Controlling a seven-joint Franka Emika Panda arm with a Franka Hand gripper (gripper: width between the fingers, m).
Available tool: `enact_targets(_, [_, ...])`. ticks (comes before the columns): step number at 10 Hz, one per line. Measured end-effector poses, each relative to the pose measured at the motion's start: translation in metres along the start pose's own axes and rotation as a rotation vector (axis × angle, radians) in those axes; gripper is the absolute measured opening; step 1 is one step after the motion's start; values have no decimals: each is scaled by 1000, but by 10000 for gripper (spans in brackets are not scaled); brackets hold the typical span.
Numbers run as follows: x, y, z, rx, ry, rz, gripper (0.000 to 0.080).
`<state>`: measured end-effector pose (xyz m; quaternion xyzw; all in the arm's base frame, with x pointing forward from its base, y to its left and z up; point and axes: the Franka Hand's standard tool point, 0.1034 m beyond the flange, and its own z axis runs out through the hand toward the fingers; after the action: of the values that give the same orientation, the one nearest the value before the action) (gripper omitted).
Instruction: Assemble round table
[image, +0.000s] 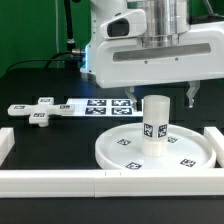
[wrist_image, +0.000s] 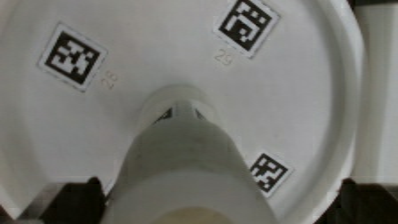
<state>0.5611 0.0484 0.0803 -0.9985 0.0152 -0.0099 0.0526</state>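
Note:
The large white round disc (image: 150, 150) lies flat at the exterior view's right, tags on its face; it also fills the wrist view (wrist_image: 160, 50). The short thick cylinder post (image: 155, 120) stands upright on the disc's middle and shows in the wrist view (wrist_image: 187, 150). The cross-shaped piece (image: 38, 110) lies loose on the table at the exterior view's left. My gripper (image: 160, 100) hangs right over the post, open, its dark fingers (wrist_image: 365, 195) either side of the post's top with gaps between. It holds nothing.
The marker board (image: 100, 106) lies flat behind the disc. Long white border rails run along the front (image: 60, 182) and up the exterior view's right side (image: 214, 150). A short rail piece (image: 4, 138) sits at the left edge.

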Motion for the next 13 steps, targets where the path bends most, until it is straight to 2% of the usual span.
enact_targets(3, [0, 1, 0, -7, -1, -233, 649])
enact_targets(5, [0, 2, -2, -48, -12, -507, 649])
enact_targets(11, [0, 6, -1, -56, -26, -863, 649])
enact_targets(13, [-1, 8, 1, -96, -61, -1152, 649])
